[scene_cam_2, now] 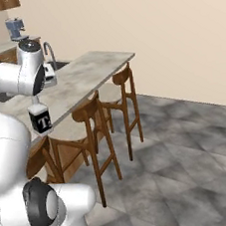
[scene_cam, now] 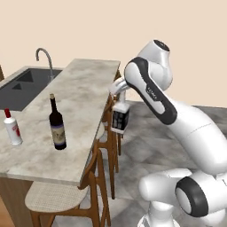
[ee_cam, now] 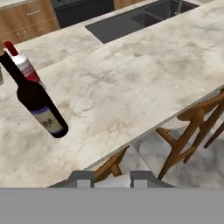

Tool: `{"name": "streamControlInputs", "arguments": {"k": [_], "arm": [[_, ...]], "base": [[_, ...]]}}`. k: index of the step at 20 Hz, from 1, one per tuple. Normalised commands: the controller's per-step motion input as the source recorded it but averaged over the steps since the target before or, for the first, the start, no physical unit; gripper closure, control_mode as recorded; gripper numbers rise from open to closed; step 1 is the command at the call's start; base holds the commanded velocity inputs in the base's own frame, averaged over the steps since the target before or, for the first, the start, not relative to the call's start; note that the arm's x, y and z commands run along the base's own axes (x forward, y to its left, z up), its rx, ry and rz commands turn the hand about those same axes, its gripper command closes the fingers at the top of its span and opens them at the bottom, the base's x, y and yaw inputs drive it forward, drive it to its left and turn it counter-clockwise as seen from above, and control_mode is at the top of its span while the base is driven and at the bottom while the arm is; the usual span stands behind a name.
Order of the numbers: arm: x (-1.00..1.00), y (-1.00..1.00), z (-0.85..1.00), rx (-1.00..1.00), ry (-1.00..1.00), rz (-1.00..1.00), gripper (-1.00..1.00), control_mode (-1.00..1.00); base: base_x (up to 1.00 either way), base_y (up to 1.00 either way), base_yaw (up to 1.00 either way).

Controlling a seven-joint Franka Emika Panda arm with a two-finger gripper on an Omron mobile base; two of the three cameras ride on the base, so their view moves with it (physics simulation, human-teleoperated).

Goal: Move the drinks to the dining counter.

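While hanging by its neck from the gripper (scene_cam: 119, 94), jaws nearly shut on it, short clear bottle (scene_cam: 120, 118) sits beside the dining counter (scene_cam: 84, 95) edge, above the stools (scene_cam: 53, 197), apparently. Carry over the slab, lower upright, well apart from wine bottle (scene_cam: 56, 125) and white bottle (scene_cam: 12, 128).

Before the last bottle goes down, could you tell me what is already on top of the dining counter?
On the dining counter stand the wine bottle and the white bottle, both upright. The clear bottle hangs in the gripper, off the counter's edge above the stools.
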Motion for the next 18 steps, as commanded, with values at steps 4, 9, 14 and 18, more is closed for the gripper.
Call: {"name": "streamControlInputs", "arguments": {"k": [4,9,14,18], "arm": [[0.71,0.39,0.00,0.00,0.07,0.12,1.00,-1.00],[0.64,0.31,-0.09,0.00,0.01,0.12,1.00,-1.00],[0.51,0.36,-0.23,0.00,0.01,0.11,1.00,-1.00],[0.40,0.53,-0.42,0.00,0.06,0.09,1.00,-1.00]], "base": [[0.00,0.00,0.00],[0.00,0.00,0.00],[0.00,0.00,0.00],[0.00,0.00,0.00]]}}
